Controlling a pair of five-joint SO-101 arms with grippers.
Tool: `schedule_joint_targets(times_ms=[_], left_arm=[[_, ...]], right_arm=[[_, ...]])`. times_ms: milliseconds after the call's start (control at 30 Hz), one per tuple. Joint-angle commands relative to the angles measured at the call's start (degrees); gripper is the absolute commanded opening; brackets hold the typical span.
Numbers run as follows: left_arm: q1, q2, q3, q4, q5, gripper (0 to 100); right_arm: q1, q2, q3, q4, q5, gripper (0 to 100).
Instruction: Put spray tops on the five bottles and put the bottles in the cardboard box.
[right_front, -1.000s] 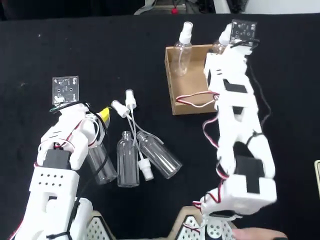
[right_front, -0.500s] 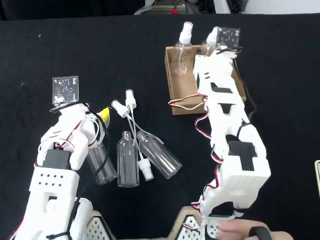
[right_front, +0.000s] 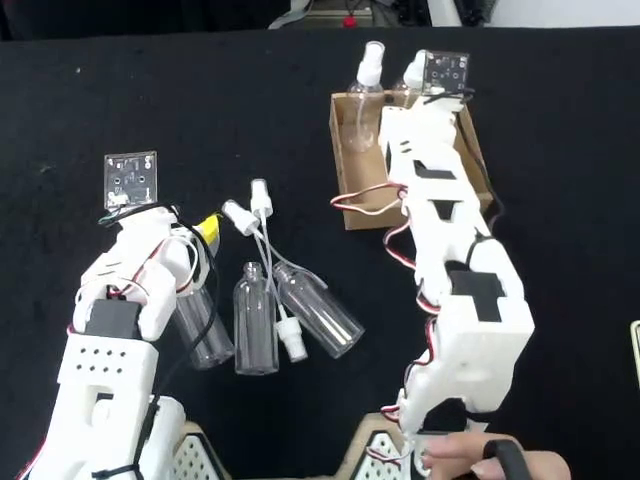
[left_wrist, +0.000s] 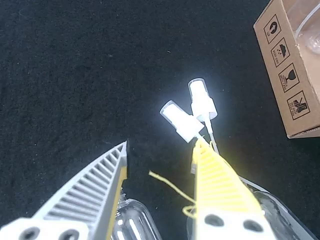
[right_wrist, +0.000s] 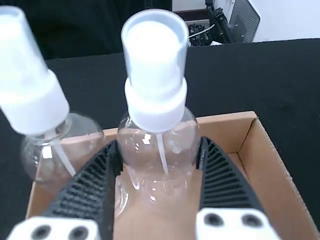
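Note:
My right gripper (right_wrist: 157, 148) is shut on a clear bottle with a white spray top (right_wrist: 155, 115), held upright over the cardboard box (right_wrist: 262, 150). A second capped bottle (right_wrist: 37, 125) stands beside it in the box (right_front: 345, 170). Three uncapped bottles (right_front: 255, 320) lie side by side on the black table. Two loose spray tops (right_front: 248, 208) lie beyond them and a third (right_front: 291, 340) rests between two bottles. My left gripper (left_wrist: 162, 145) is open just short of the two spray tops (left_wrist: 190, 112), hovering over the bottle necks (left_wrist: 135, 225).
The right arm (right_front: 450, 230) stretches over the box's near wall. A box corner (left_wrist: 295, 65) stands off to the side of the left gripper. Black table (right_front: 220, 90) lies open on the far left.
The right arm has swung left across the box with its bottle, ending close beside the standing bottle. The left arm has kept still.

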Motion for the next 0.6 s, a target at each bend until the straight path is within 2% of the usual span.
schedule_joint_targets(times_ms=[0,333,500,567], left_arm=[[0.4,-0.6,-0.3,-1.0,0.0,21],[0.3,-0.6,-0.3,-1.0,0.0,21],[0.3,-0.6,-0.3,-1.0,0.0,21],[0.3,-0.6,-0.3,-1.0,0.0,21]], right_arm=[[-0.5,-0.9,-3.7,-1.3,-0.4,13.3],[-0.5,-1.2,-4.2,2.5,-0.4,14.5],[-0.5,-1.2,-3.9,3.1,-0.4,29.2],[-0.6,-1.2,-3.8,3.1,-0.4,31.5]])
